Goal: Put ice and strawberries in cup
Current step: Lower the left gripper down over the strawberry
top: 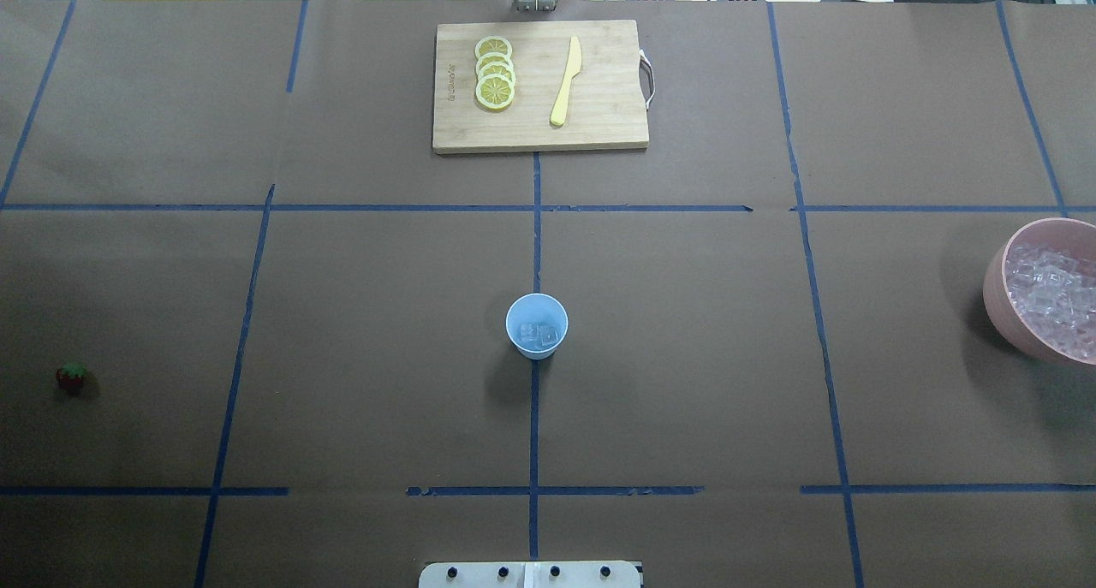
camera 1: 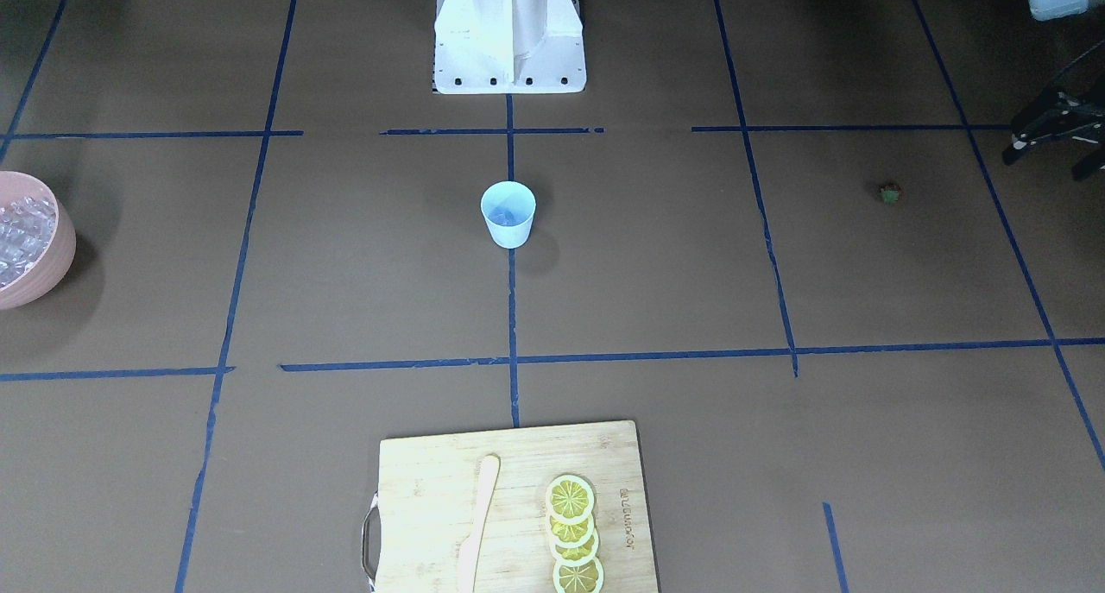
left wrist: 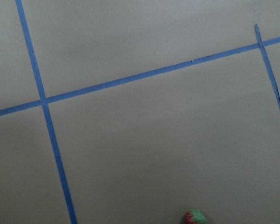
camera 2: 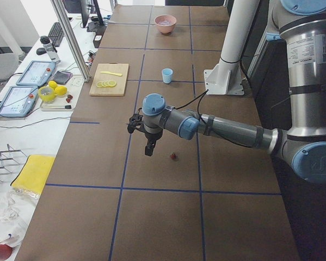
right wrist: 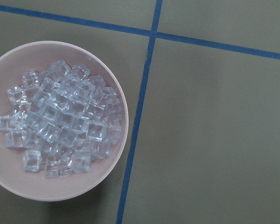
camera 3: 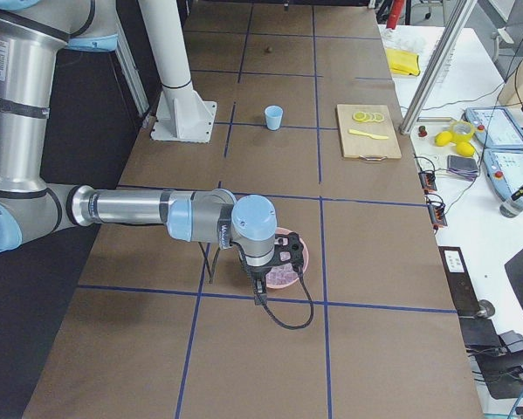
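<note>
The light-blue cup stands upright at the table's middle with a few ice cubes in it; it also shows in the front view. The strawberry lies alone on the table at the robot's far left, also at the bottom edge of the left wrist view. My left gripper hangs above the table a little beside the strawberry. It is open. My right gripper hangs over the pink bowl. It is open too.
The pink bowl full of ice cubes sits at the robot's far right edge. A wooden cutting board with lemon slices and a yellow knife lies at the far side. The robot's white base stands behind the cup.
</note>
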### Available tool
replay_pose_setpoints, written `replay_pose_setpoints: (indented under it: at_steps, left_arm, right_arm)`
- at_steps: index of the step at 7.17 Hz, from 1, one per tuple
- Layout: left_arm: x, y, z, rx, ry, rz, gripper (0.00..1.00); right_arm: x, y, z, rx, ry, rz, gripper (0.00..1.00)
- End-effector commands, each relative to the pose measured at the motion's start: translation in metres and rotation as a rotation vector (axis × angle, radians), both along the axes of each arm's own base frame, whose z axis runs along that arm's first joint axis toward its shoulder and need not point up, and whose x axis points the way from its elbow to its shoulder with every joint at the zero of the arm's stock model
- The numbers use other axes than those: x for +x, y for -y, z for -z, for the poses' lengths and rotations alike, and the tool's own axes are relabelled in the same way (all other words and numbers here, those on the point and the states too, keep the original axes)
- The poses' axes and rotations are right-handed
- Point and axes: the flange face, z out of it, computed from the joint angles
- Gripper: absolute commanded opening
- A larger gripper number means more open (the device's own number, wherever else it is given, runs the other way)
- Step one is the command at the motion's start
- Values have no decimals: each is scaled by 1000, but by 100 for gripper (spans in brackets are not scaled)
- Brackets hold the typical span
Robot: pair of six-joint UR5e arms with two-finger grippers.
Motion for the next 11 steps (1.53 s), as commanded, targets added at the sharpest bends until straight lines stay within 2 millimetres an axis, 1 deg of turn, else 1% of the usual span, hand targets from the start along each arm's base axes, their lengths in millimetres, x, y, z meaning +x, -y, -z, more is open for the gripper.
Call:
replay_pose_setpoints:
  at_steps: [1, 2, 3, 4, 5, 6, 7, 9, 11]
  left_arm:
    - [60, -29, -10, -11, 17, 41, 100]
    - [83, -38, -18, -11, 45, 55, 100]
    - [98, -42, -36, 1, 55, 78, 100]
    - [111, -47, -58, 12, 38, 96, 100]
    - [123, -53, -74, 29, 31, 111, 100]
    - [136, -60, -77, 26, 37, 114, 100]
    - [135, -67, -84, 28, 60, 114, 100]
    - [139, -72, -86, 17, 63, 105, 100]
    - [153, -82, -86, 2, 54, 75, 100]
  right_arm:
    - [0, -1, -1, -1, -2, 1, 99]
    - [0, -1, -1, -2, -3, 1, 99]
    - [0, -1, -2, -3, -3, 2, 99]
    - [0, -2, -3, -4, -3, 1, 99]
    - [0, -2, -2, -2, -3, 1, 99]
    - [0, -2, -2, -2, -3, 1, 99]
    - [0, -1, -1, -1, -3, 1, 99]
    - [0, -2, -2, -2, -3, 1, 99]
    - [0, -2, -2, -1, -5, 2, 99]
